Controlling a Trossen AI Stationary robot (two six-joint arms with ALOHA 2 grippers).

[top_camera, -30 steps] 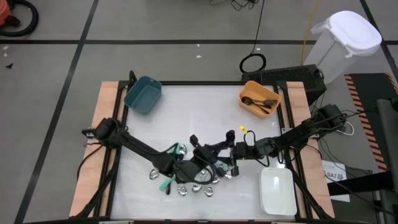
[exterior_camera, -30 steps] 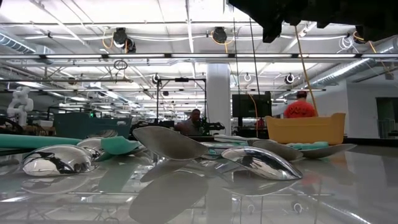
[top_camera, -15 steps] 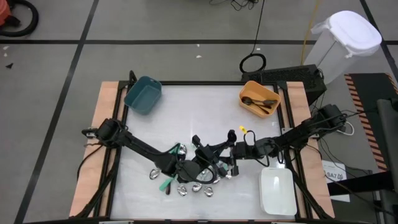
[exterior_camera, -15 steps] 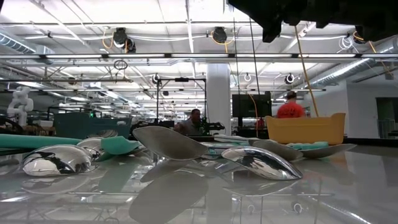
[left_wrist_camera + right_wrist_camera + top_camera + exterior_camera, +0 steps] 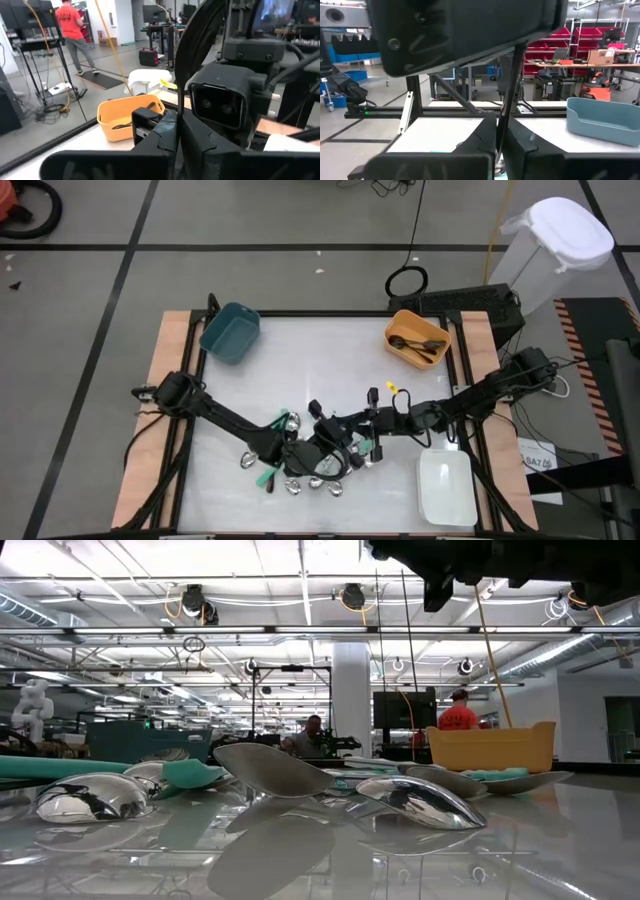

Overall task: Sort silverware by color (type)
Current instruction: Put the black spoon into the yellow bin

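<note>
Low view, nearest first: shiny silver spoon bowls lie face down on the desk, one big bowl tilted up in the middle, teal handles among them on the left. Behind them the orange bin stands on the far edge. A person in a red shirt is out in the room beyond.

From above: the silverware is heaped at the near-centre of the desk, silver spoons along the near edge, a teal-handled piece at the left of the heap. Both arms meet right over that heap.

Left pincer: fingers together, a thin dark utensil pinched between them, standing up past the tips.
Right pincer: fingers together too, a thin dark handle rising from between the tips. Cannot tell whether both hold the same piece.

White bin sits near right, beside the right arm. Farther back: teal bin at the far left corner, orange bin at the far right with dark utensils inside.
</note>
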